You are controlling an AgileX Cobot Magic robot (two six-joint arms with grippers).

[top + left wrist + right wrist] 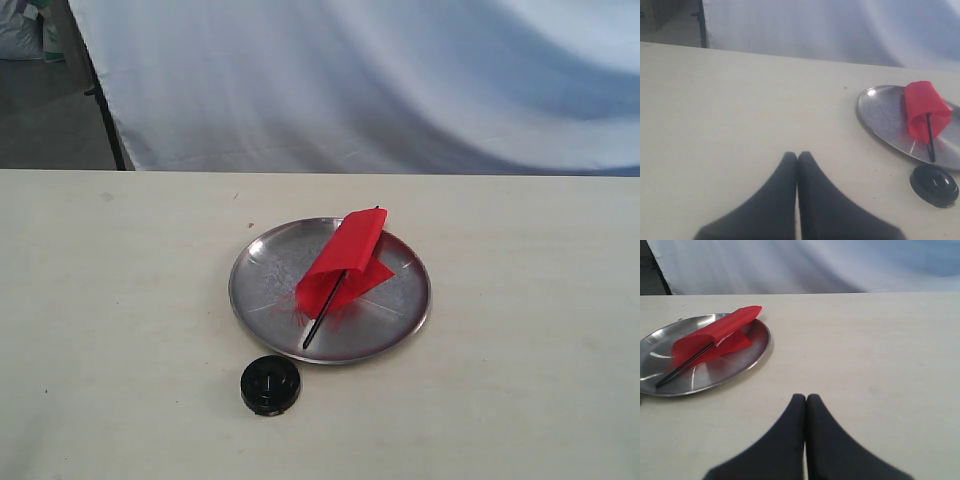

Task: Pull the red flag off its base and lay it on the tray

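The red flag (345, 260) lies on the round silver tray (262, 290), its cloth folded over the thin black stick, whose lower end reaches the tray's near rim. The same flag (922, 107) (715, 337) and tray (880, 117) (747, 357) appear in both wrist views. The black disc base (270, 385) (934, 185) stands alone on the table just in front of the tray. My left gripper (797, 156) is shut on nothing, over bare table well away from the tray. My right gripper (806, 398) is likewise shut and empty. Neither gripper shows in the exterior view.
A pale wooden table (520, 400) carries everything. A white cloth backdrop (400, 80) hangs behind its far edge, with a dark stand leg (105, 110) at the back left.
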